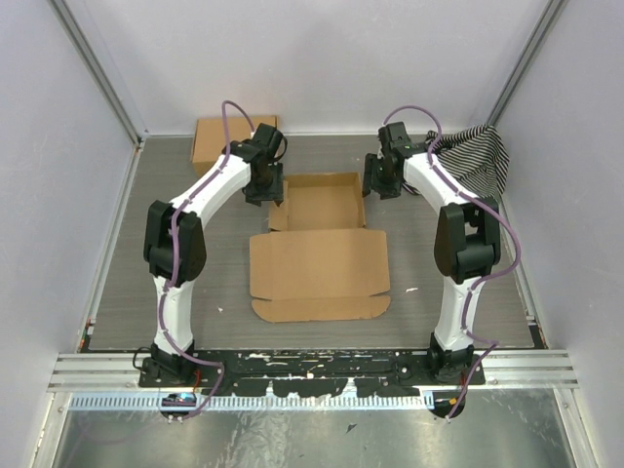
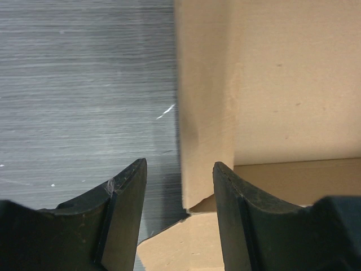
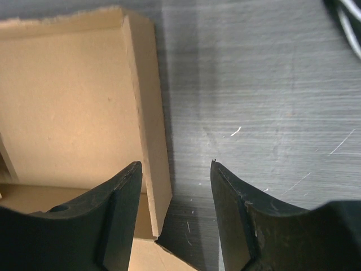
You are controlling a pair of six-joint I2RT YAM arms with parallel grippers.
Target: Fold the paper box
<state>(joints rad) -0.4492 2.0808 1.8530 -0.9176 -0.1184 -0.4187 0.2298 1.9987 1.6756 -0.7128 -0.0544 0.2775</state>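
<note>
The paper box (image 1: 320, 244) is brown cardboard in the table's middle, its far half raised into a shallow tray and its lid panel lying flat toward me. My left gripper (image 1: 267, 191) is open and straddles the tray's leaning left wall (image 2: 206, 107), one finger on each side, not touching it. My right gripper (image 1: 378, 185) is open and straddles the upright right wall (image 3: 152, 124), with free space on both sides. Only the right wall stands upright.
A second folded brown box (image 1: 229, 144) lies at the far left by the back wall. A black-and-white striped cloth (image 1: 478, 161) lies at the far right, close behind the right arm. Side walls enclose the table.
</note>
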